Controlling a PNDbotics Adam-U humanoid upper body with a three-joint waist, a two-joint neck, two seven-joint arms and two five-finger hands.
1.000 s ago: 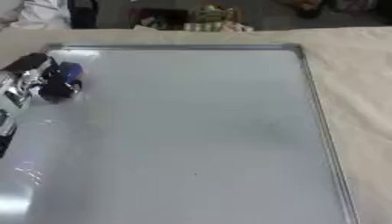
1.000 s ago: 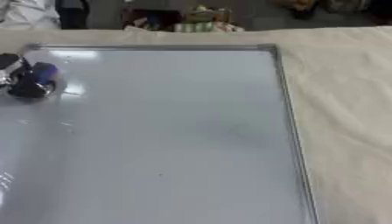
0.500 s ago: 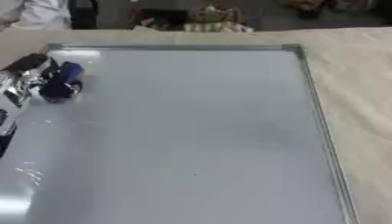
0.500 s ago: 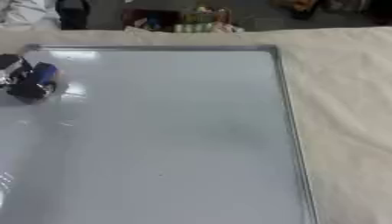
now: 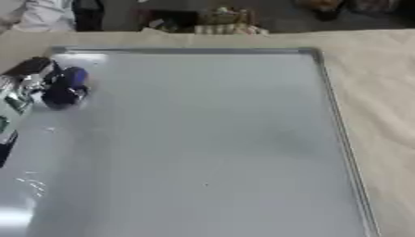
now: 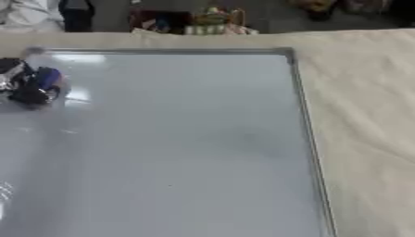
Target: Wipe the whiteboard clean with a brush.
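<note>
Little has moved: left hand (image 5: 24, 88), fingers curled round the blue brush (image 5: 66, 85), holding still at the whiteboard (image 5: 203, 139); next sweep rightward.

- My left hand (image 5: 24, 90) is black with silver joints, catching pale glints.
- The brush (image 5: 65, 87) I hold is deep blue up top, near black lower down.
- The whiteboard (image 5: 203, 139) is pale grey-white, with a faint darker smudge right of its middle and white glare patches near the far left corner and the near left edge.
- Its frame (image 5: 344, 139) is dull silver-grey.
- The cloth (image 6: 365, 102) under it is plain beige.
</note>
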